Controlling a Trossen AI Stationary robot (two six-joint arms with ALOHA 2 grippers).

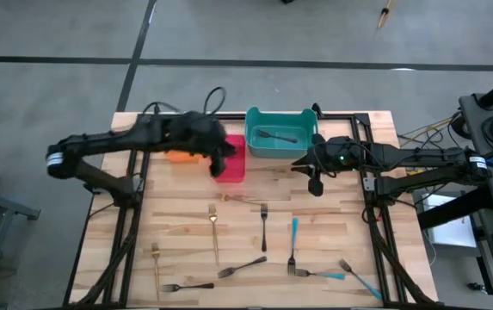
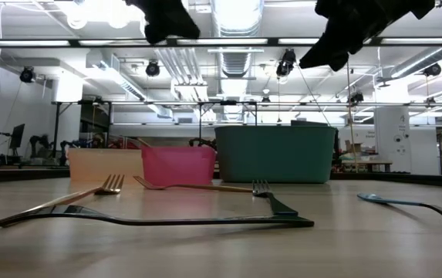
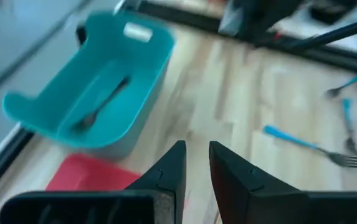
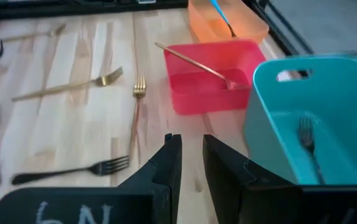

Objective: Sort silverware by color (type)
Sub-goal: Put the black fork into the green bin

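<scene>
Gold fork (image 4: 198, 64) in red bin (image 4: 212, 84), under left hand (image 1: 221, 161)

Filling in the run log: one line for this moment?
left gripper: empty, over red bin | right gripper: empty, beside teal bin | forks remain on table

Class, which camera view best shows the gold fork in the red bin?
The right wrist view: the gold fork leans on the red bin, handle over the rim. In the high view the left arm covers it; the low view shows only the bin's wall and the handle's end; the left wrist view shows just a corner.

Three bins (image 1: 229, 164) sit in a row behind the forks (image 1: 263, 226) scattered across my surface (image 1: 349, 241); each bin holds one fork.
</scene>
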